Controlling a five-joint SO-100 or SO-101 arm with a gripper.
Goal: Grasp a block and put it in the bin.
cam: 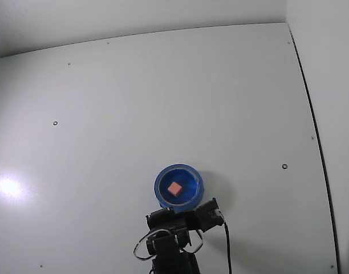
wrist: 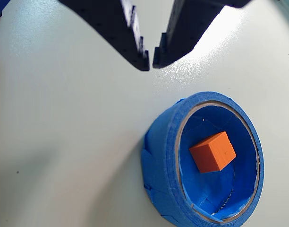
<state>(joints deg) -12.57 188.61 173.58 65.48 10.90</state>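
In the wrist view, the gripper (wrist: 151, 62) enters from the top edge, its two black fingers (wrist: 135, 42) converging so that the tips stand nearly together with only a thin slit between them, holding nothing. It hangs over the bare white table (wrist: 64, 142), above and slightly left of the bin (wrist: 158, 161), apart from its rim. Further right, the block (wrist: 213, 151) lies on the blue floor of the bin, tilted, clear of the walls, well apart from the fingertips. In the fixed view, the bin (cam: 161, 193) sits at lower centre with the block (cam: 174, 188) inside, just beyond the arm (cam: 174, 240).
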